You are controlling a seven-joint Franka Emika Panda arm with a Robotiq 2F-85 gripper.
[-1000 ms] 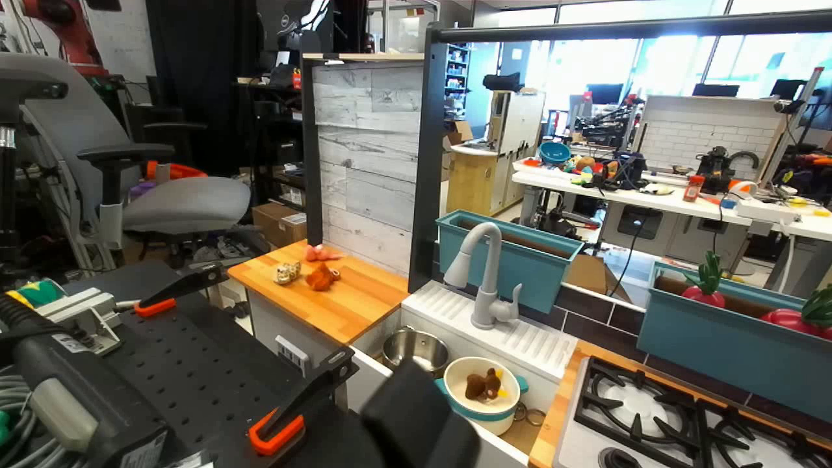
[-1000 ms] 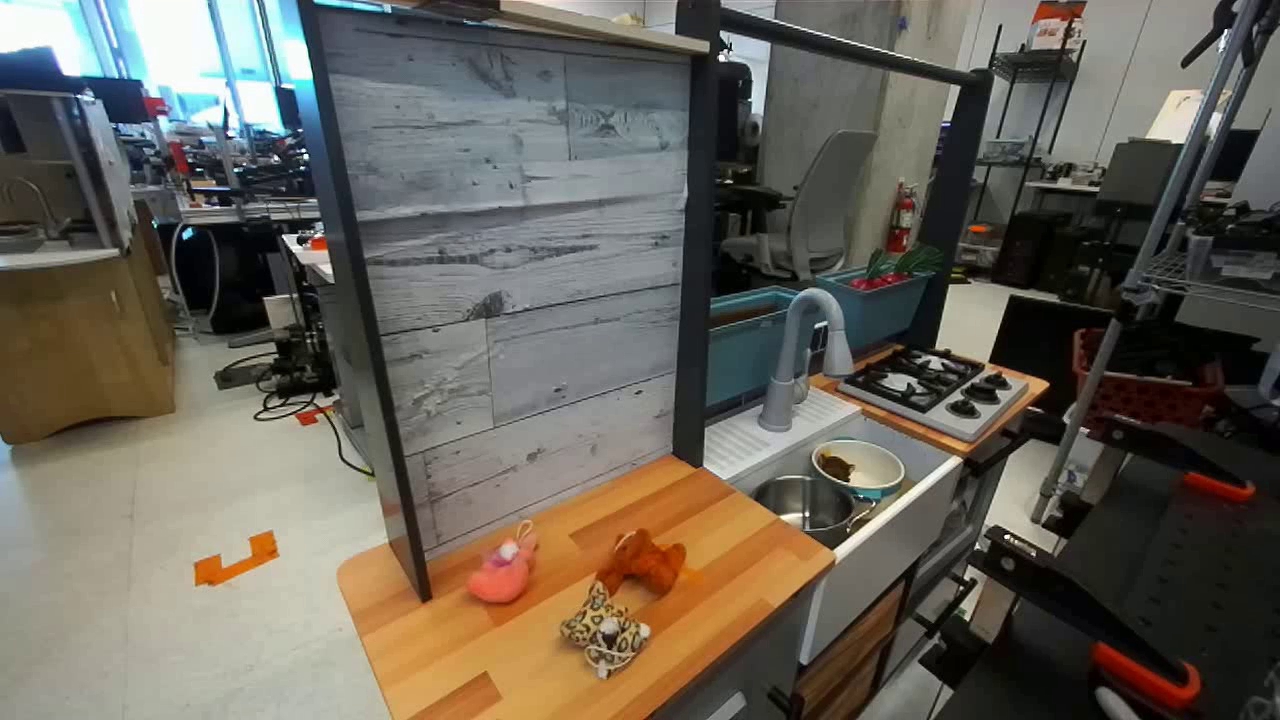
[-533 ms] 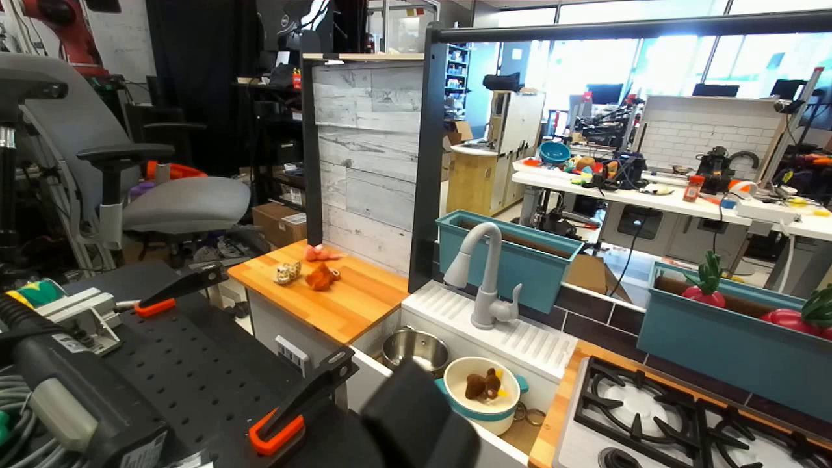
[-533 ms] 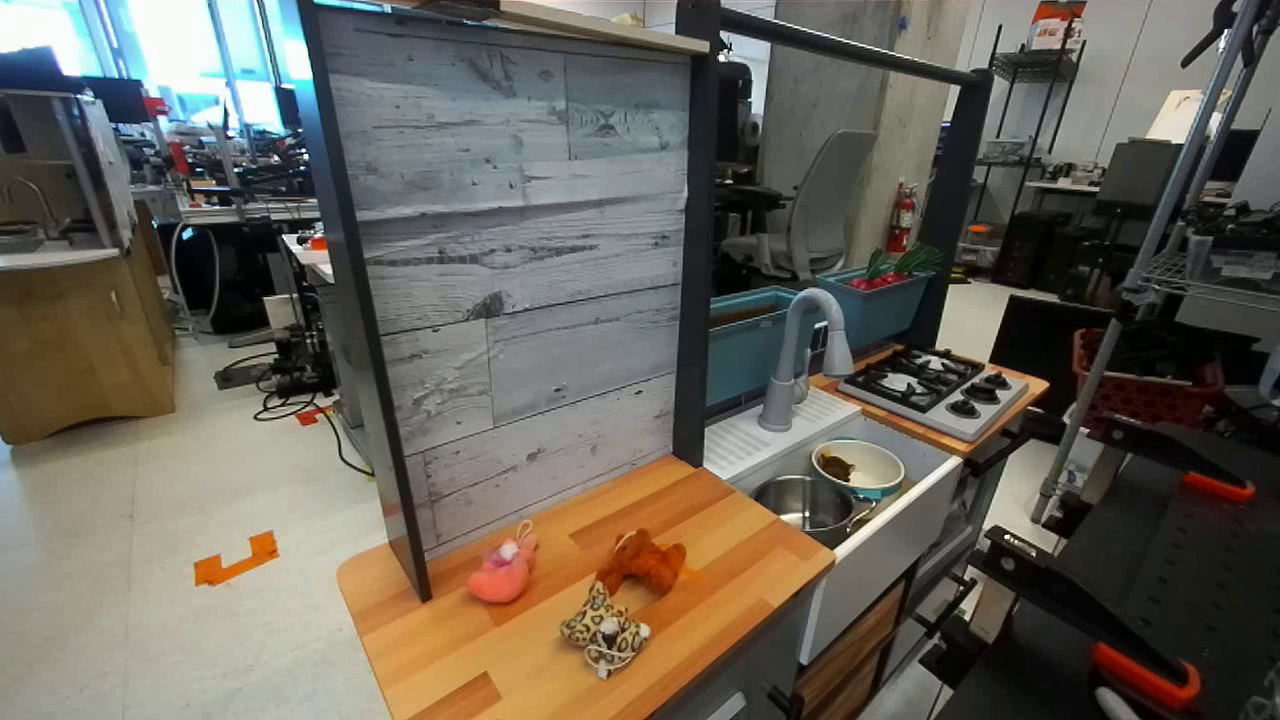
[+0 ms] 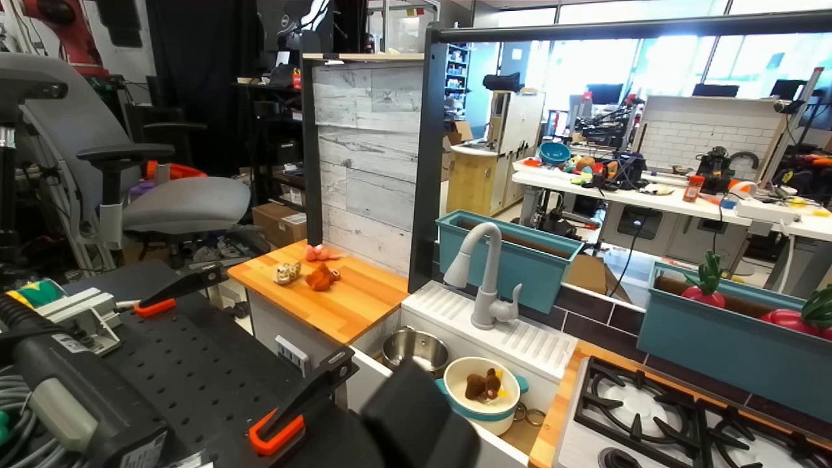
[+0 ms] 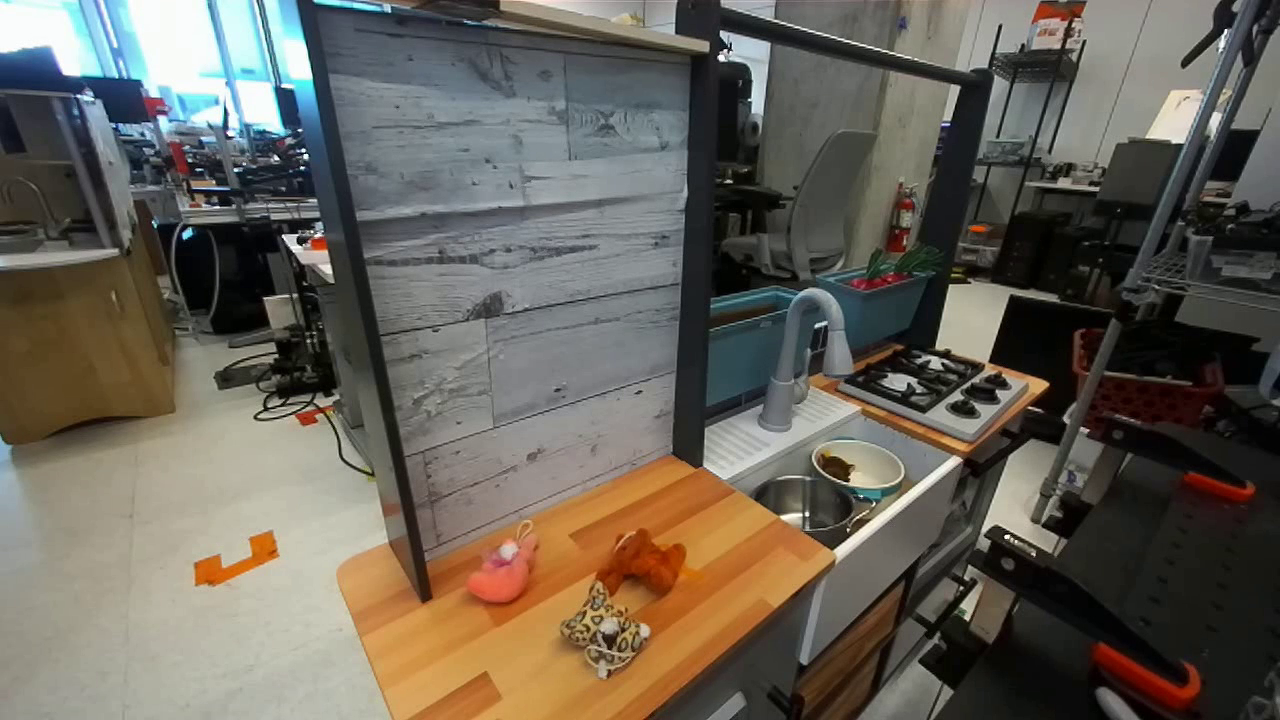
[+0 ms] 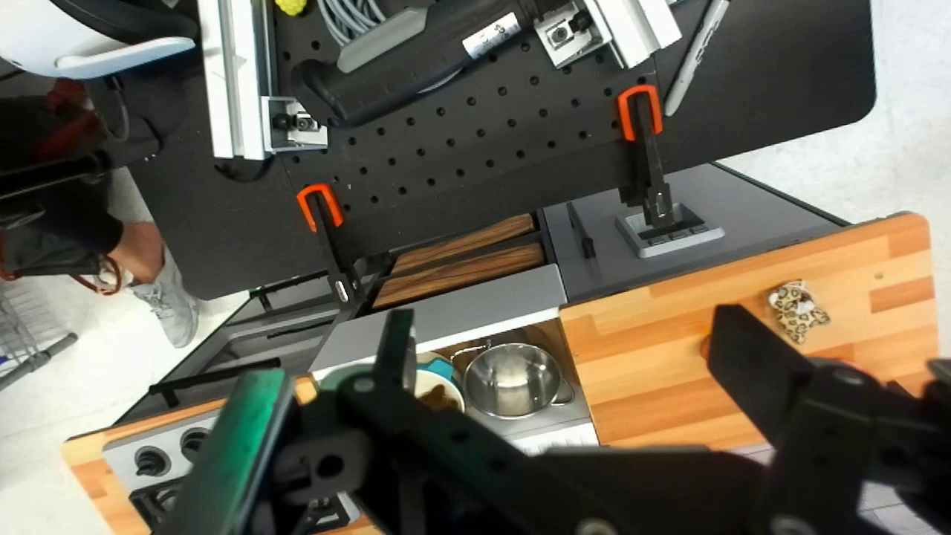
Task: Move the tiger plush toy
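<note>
A small lumpy orange plush toy point(image 5: 320, 277) lies on the wooden counter, also in the other exterior view point(image 6: 642, 562). Beside it is a tan plush toy with dark spots point(image 6: 604, 632), which shows in the wrist view point(image 7: 796, 310). The orange toy best fits the tiger plush, but no clear markings show on it. In the wrist view my right finger hides nearly all of it; only an orange edge point(image 7: 706, 346) shows. My gripper point(image 7: 566, 310) is wide open and empty, well above the counter and sink. The gripper cannot be made out clearly in the exterior views.
A pink plush point(image 6: 503, 570) lies near the wood-pattern back panel point(image 6: 530, 260). The sink holds a steel pot point(image 7: 514, 380) and a cream pot point(image 5: 482, 411) with a brown toy inside. A tall faucet point(image 6: 790, 365) and the stove point(image 6: 935, 390) stand beyond. Clamps point(image 5: 276, 435) stick up from the black table.
A dark shape at the top left of an exterior view has come lower into the picture; it may be part of my arm. The toys and pots have not moved.
</note>
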